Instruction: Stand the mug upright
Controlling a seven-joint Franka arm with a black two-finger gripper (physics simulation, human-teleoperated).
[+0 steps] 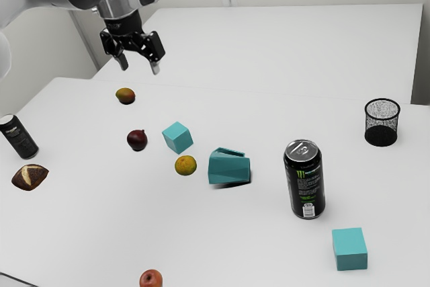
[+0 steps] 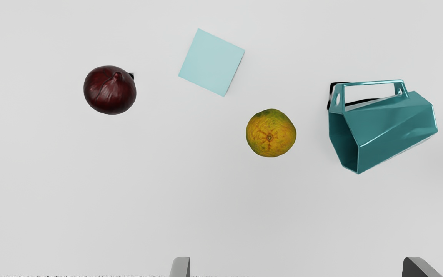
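Mug (image 1: pixel 228 169) on its side, pincer (image 1: pixel 139 66) well apart (fingers spread, released).

Downward-facing gripper (image 1: pixel 139 67), fingers (image 2: pixel 180 268) apart (rather widely).

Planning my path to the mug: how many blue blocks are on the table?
2. One block sits beside the orange; the other near the can with the green logo, at the exterior view's right. More may lie out of view.

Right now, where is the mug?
The teal mug lies tipped over mid-table, between a yellowish fruit on the exterior view's left and a black can on the exterior view's right.
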